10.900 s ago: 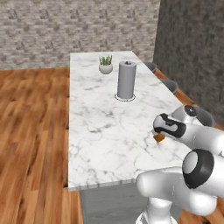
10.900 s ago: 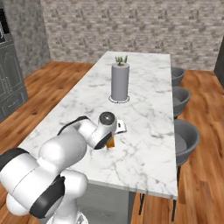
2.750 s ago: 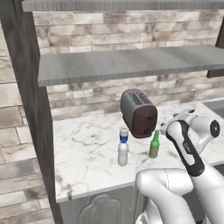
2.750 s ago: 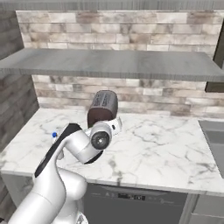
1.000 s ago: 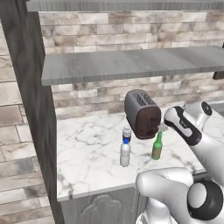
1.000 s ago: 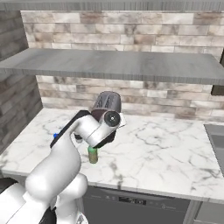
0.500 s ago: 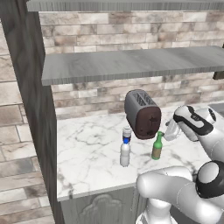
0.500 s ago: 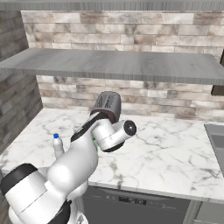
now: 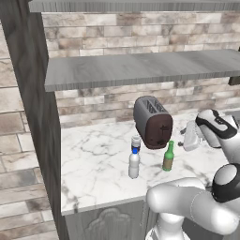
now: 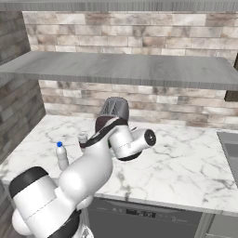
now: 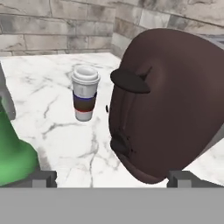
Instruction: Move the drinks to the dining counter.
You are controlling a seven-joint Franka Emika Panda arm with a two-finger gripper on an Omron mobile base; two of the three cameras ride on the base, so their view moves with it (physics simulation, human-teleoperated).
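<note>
From the right base view, the arm's white body covers the lower part of the toaster (image 10: pixel 114 109) and the lower part of the cup (image 10: pixel 82 138), leaving its lid and upper side showing. The green bottle (image 11: pixel 11 153) is cut off by the left edge of the hand view, so its neck and top are lost. In the left base view, the cup (image 9: pixel 136 142) stands half hidden behind the water bottle (image 9: pixel 134 164). The fingers (image 11: pixel 181 177) show as mere stubs.
</note>
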